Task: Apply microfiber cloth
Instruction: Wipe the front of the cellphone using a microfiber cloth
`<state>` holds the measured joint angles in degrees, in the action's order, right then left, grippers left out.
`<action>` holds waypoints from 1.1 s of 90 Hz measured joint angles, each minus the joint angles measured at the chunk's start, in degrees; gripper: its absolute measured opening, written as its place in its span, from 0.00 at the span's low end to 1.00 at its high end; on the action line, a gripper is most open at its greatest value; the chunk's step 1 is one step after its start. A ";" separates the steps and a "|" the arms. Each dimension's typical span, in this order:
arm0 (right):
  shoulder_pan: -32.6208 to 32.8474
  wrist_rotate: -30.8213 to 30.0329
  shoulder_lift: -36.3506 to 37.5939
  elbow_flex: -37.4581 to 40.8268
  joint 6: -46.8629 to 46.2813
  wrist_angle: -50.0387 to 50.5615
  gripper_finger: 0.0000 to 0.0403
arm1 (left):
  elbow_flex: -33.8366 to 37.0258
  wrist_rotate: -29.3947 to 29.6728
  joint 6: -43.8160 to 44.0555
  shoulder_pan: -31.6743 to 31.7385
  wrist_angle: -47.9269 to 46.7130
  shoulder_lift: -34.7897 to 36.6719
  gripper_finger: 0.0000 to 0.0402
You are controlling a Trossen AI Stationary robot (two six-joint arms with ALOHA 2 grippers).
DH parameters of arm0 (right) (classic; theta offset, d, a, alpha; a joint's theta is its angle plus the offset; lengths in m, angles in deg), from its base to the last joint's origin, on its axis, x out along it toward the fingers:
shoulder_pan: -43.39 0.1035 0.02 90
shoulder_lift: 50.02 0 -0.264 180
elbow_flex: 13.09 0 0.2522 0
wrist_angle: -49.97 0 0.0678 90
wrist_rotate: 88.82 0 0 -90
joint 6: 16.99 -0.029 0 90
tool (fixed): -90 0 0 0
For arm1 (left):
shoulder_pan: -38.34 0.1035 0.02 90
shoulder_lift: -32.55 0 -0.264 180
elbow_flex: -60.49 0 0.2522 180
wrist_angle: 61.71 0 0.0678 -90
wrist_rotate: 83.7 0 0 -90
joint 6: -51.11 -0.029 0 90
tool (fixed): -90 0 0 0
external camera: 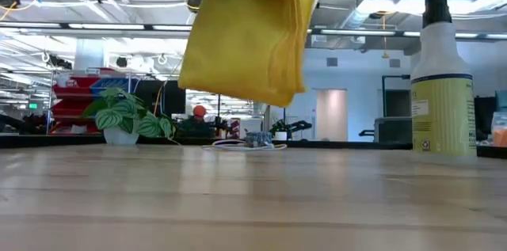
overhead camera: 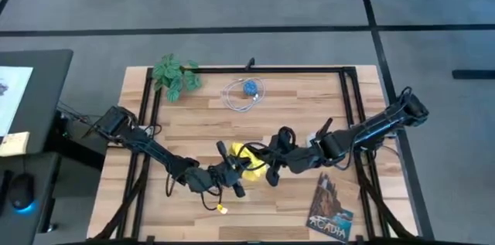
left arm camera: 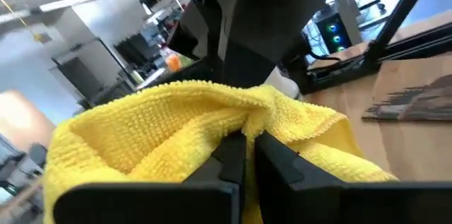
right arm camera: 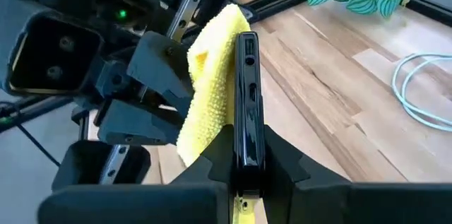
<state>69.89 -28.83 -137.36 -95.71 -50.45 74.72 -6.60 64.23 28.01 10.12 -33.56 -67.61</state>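
The left gripper (overhead camera: 232, 174) sits over the table's (overhead camera: 294, 121) middle front, its dark fingers (left arm camera: 229, 155) pinched narrow on a fold of the cloth (overhead camera: 249, 161). The cloth is bright yellow with a nubby, looped pile; it is bunched rather than flat, and in the low view it hangs clear of the wood, its long axis running down from the grip with soft vertical folds (external camera: 249, 33). Just right of it, the right gripper (overhead camera: 272, 169) clamps a phone (right arm camera: 247, 104): a thin, glossy black slab held on edge, its long axis pointing away from the wrist toward the left gripper, one broad face touching the cloth.

The table is pale, planked wood with a black frame. At its far left corner stands a small plant (overhead camera: 175, 76) with green striped leaves; right of that, a coiled pale cable (overhead camera: 242, 94) with a blue piece. A dark booklet (overhead camera: 332, 206) lies flat near the front right. The low view also shows a spray bottle (external camera: 443, 77), pale yellow with a black nozzle.
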 joint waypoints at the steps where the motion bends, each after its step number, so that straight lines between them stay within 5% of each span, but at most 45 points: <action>1: 0.00 0.05 0.07 0.02 0.13 0.00 0.06 | -0.04 -0.03 0.87 0.01 -0.68 0.03 0.00; 59: 0.04 -0.08 1.96 -7.79 5.36 10.43 0.06 | 0.26 0.68 19.34 0.17 -20.99 -0.18 0.00; 85: 0.93 2.66 2.24 -9.64 1.19 17.62 0.06 | 0.45 1.43 17.39 2.13 -18.86 -0.36 0.00; 99: 1.71 -1.68 2.13 -9.53 -2.52 23.71 0.06 | 0.44 -7.78 7.08 5.92 -10.30 -0.37 0.00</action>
<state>71.60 -30.51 -135.23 -105.24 -52.98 98.42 -6.16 56.45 35.10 16.03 -43.86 -67.98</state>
